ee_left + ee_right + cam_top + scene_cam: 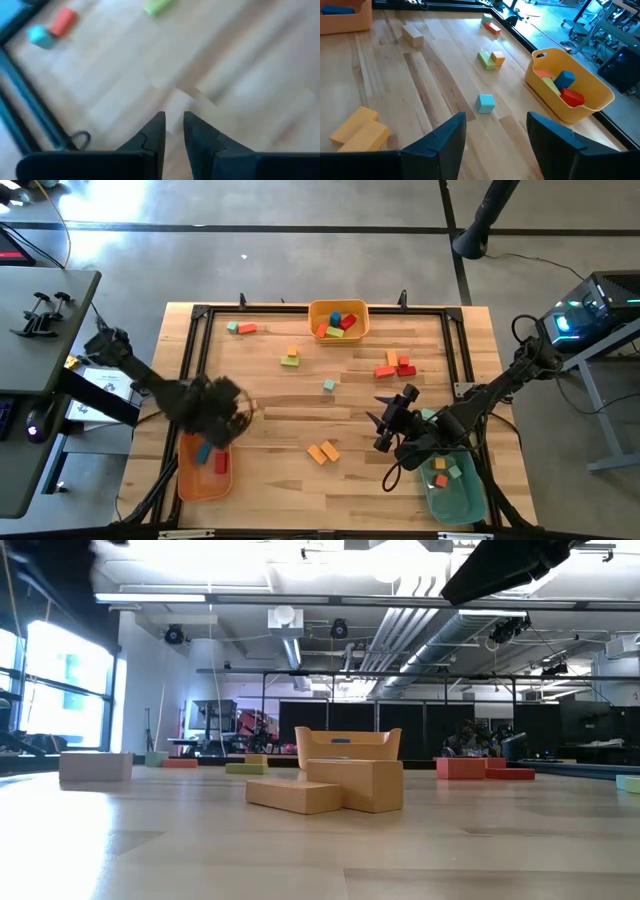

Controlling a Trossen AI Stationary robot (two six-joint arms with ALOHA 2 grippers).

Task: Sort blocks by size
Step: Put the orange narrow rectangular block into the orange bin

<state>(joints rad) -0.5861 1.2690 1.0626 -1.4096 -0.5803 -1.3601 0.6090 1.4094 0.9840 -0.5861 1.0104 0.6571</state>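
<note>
The wooden table [300,500] carries three bins. One orange bin [184,472] sits just under and behind the left gripper [174,117], a teal bin [472,502] just behind the right gripper [495,120], and a second orange bin [600,97] well ahead of the right one, off to its side. Each bin already holds a few blocks, so sorting looks partly done, with roughly a dozen blocks loose on the table. The left gripper's fingers stand nearly together with nothing visible between them. A pale wooden block [180,102] lies on the table just past their tips. Its view is blurred, so I judge rather than see that this arm is between picks. The right gripper hovers with its fingers half open and empty. A teal cube [485,103] lies directly ahead of it, and two orange bars [360,131], touching each other, lie close to one side. Picking the cube would call for a short reach forward and down, centred so that both fingers straddle it.
</note>
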